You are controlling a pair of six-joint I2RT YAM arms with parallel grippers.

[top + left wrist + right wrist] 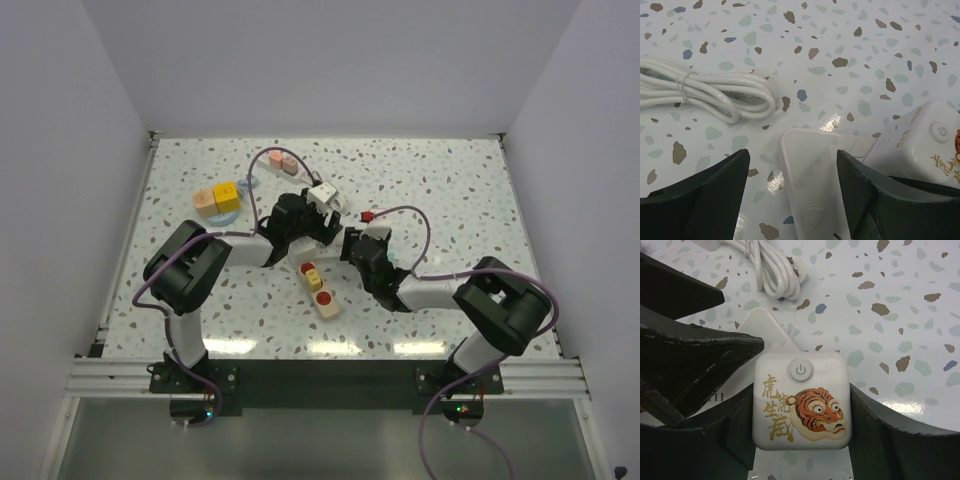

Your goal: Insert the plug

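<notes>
Dark fingers (875, 440) of the right pincer (801, 395) pinch the white tiger-faced plug (800, 405) from both sides, holding it at the white socket strip (760, 322). Just beside it, the left pincer (792, 152) stands spread around that strip, with a gap showing at one finger. Farther out, a coiled white cable (705, 92) lies on the speckled table (840, 40).

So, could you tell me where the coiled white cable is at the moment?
The cable lies on the table at the upper left of the left wrist view, beyond the left gripper and apart from the flat white block.
</notes>
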